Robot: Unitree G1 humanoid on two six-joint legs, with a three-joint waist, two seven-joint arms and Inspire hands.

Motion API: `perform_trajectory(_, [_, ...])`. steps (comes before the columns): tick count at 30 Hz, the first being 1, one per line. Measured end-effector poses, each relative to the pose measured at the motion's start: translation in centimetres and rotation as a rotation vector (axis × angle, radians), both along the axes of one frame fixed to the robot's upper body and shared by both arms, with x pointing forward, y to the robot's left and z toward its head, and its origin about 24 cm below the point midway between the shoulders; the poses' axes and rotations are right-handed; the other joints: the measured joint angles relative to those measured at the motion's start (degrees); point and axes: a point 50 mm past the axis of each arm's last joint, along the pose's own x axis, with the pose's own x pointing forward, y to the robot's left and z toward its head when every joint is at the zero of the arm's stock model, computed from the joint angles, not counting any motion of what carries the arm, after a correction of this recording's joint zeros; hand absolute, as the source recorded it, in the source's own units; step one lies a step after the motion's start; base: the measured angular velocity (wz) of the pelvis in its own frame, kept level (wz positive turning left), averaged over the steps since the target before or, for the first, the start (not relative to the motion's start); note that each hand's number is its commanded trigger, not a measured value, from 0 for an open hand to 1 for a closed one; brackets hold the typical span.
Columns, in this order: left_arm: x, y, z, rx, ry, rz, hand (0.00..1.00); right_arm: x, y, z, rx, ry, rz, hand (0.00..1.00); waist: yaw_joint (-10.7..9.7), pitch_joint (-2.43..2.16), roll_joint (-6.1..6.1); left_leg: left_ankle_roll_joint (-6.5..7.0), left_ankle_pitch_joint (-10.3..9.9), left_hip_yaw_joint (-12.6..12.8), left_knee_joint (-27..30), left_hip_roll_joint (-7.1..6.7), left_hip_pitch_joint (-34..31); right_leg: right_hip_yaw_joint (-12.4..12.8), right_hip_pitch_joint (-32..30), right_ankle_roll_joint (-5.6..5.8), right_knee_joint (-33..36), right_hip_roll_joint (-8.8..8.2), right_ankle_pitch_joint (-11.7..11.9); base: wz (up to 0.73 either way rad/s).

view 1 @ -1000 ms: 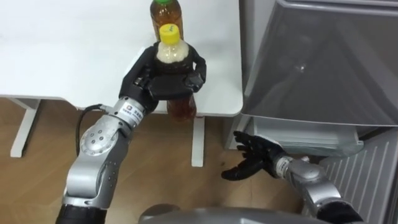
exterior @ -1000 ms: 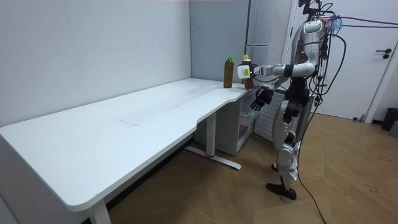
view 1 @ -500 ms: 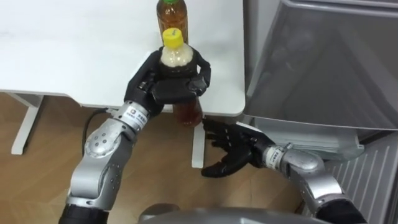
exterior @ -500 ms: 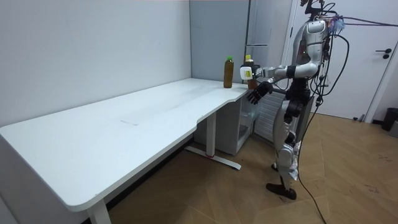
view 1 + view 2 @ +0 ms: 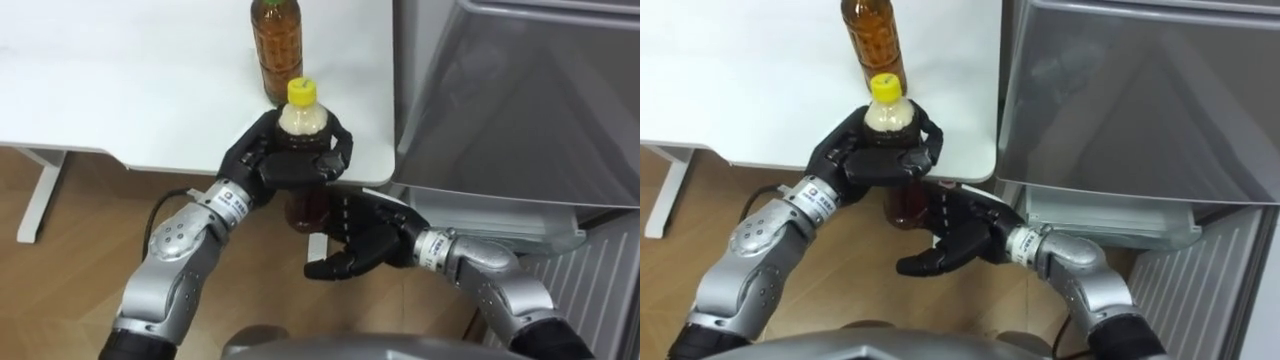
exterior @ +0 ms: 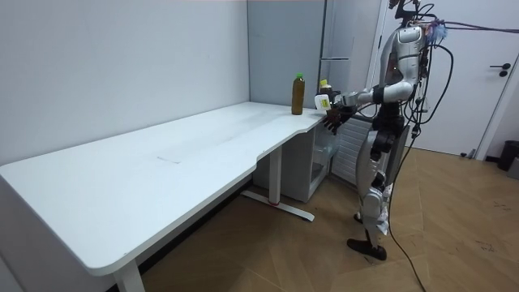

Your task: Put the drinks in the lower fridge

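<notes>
There are two drink bottles: the yellow-capped bottle [image 5: 302, 118] at the desk's [image 5: 120, 80] corner edge, and the brown bottle [image 5: 277, 45] standing on the desk just behind it. There are two hands, both at that same corner: the left hand [image 5: 290, 165] wraps the yellow-capped bottle, and the right hand [image 5: 355, 240] sits just below the desk's edge, under the bottle, fingers loosely spread. There is one desk, white, with two white legs [image 5: 35, 195] showing beneath it. There is one fridge [image 5: 520, 110], grey, right beside the desk's end. One white door [image 6: 495, 73] stands well beyond the desk, past the fridge.
</notes>
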Motion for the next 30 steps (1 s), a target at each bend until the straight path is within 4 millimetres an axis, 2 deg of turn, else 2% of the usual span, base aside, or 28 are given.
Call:
perform_trajectory(11, [-0.6,-0.4,-1.1,0.035,0.042,-0.056,1.00,-0.3,0.3,-0.2,-0.006,0.020,0.013,0.00,-0.70,0.00,0.03,0.00,0.00,0.10,0.11,-0.01,0.15,0.14,-0.01,0.00,0.21,-0.02,0.00,0.00])
perform_trajectory(26, [-0.7,-0.6,-1.2,0.039,0.048,-0.072,1.00,-0.5,0.2,-0.3,0.011,0.050,0.001,0.00,-1.28,-0.03,0.21,0.01,0.01,0.32,0.07,-0.02,0.01,0.66,-0.87,0.00,0.84,0.01,0.00,-0.01])
perform_trajectory(28, [-0.8,-0.7,-1.3,0.043,0.051,-0.080,1.00,-0.6,0.1,-0.4,0.008,0.054,0.005,0.58,-1.39,-0.03,0.21,0.01,0.01,0.31,0.07,-0.01,-0.03,0.56,-0.87,0.00,0.83,0.01,0.00,0.00])
perform_trajectory(29, [-0.9,-0.8,-1.4,0.045,0.053,-0.086,1.00,-0.7,0.1,-0.4,0.003,0.057,0.010,0.97,-1.36,-0.03,0.21,0.01,0.01,0.31,0.06,-0.01,-0.01,0.57,-0.87,0.00,0.84,0.00,0.00,0.00])
perform_trajectory(30, [-0.9,-0.8,-1.5,0.047,0.053,-0.089,1.00,-0.7,0.1,-0.5,0.000,0.058,0.011,1.00,-1.36,-0.03,0.21,0.01,0.01,0.31,0.06,0.00,-0.01,0.57,-0.88,0.00,0.84,0.00,0.00,0.00])
